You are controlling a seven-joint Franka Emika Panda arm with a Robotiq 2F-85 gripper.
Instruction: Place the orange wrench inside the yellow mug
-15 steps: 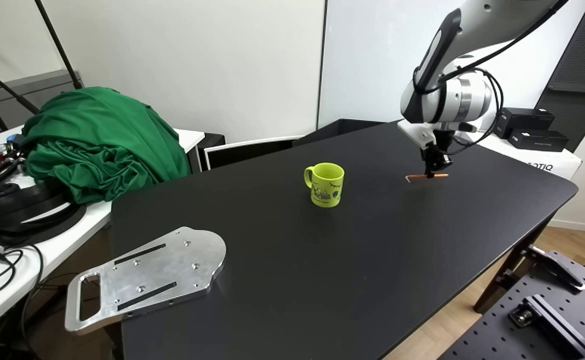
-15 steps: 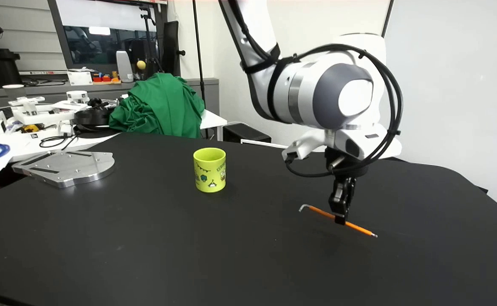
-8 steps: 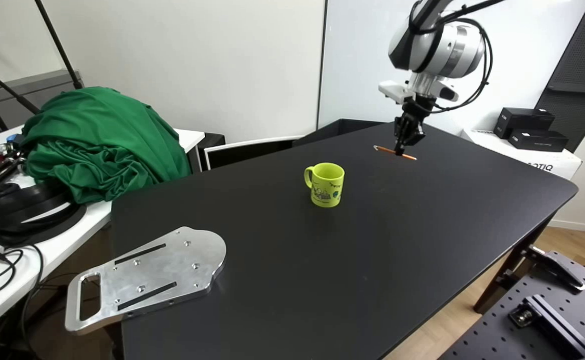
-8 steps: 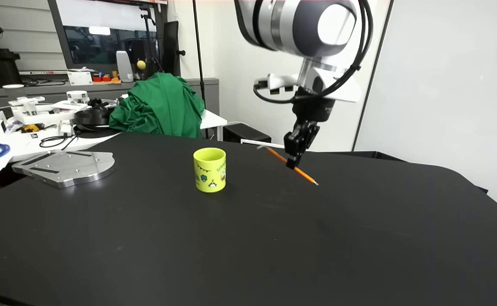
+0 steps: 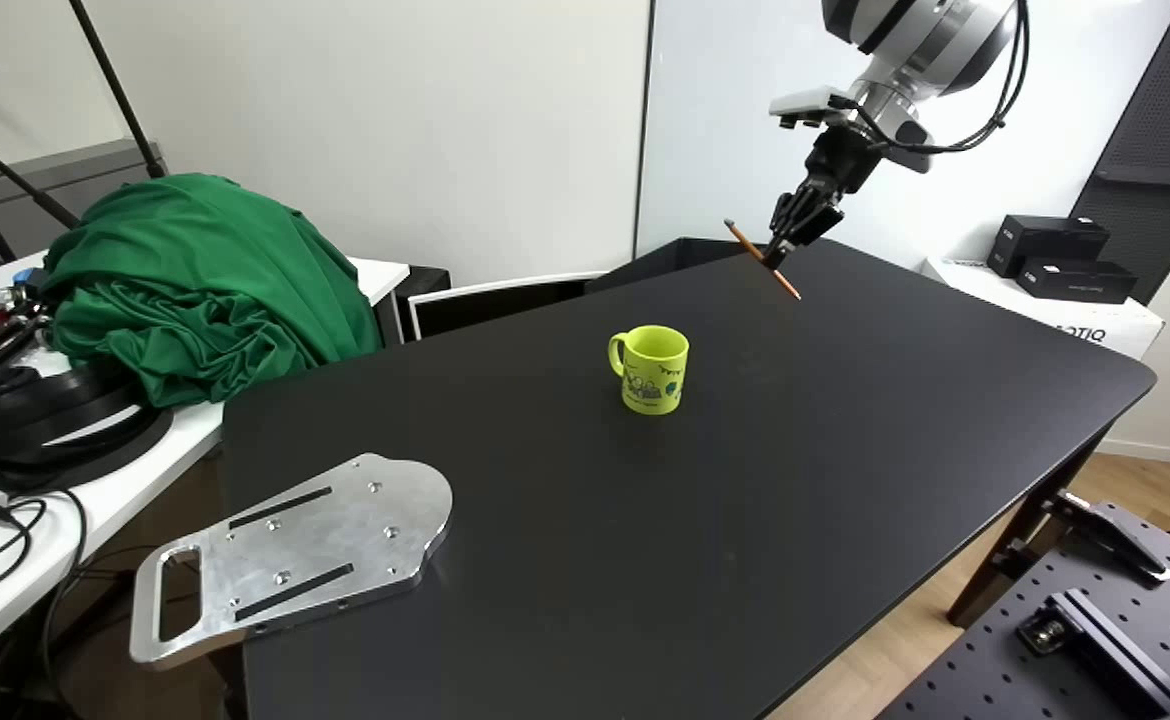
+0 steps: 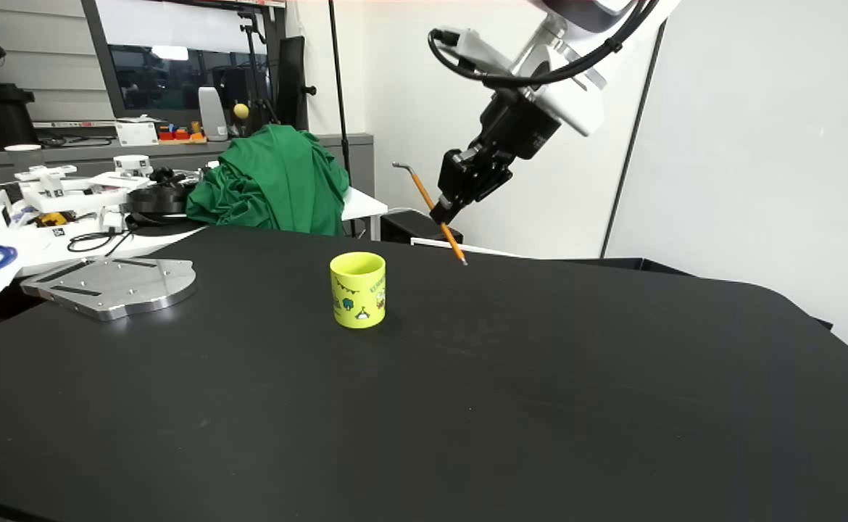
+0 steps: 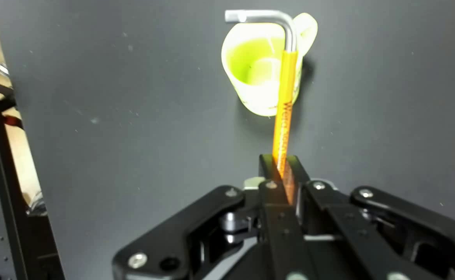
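The orange wrench [image 5: 745, 240] is a slim orange hex key with a bent silver end; it also shows in an exterior view [image 6: 422, 190] and the wrist view [image 7: 286, 89]. My gripper [image 6: 440, 214] is shut on it near its middle and holds it in the air, tilted, bent end up. In the wrist view the gripper [image 7: 280, 161] has the wrench between its fingertips. The yellow mug [image 5: 653, 370] stands upright on the table, mouth up; its handle is hidden in an exterior view [image 6: 358, 290]. In the wrist view the wrench overlaps the mug [image 7: 256, 95], but is apart from it.
A silver metal plate [image 5: 315, 540] with a handle slot lies at the table's end; it also shows in an exterior view [image 6: 116, 283]. A green cloth heap [image 5: 195, 290] is on a white side table. A pegboard surface [image 5: 1075, 610] stands beside the black table [image 5: 845, 480].
My gripper has lifted the wrench off the low position near the table, moved it toward the mug's side, and tilted so the wrench went from near level to steep. The mug has not moved.
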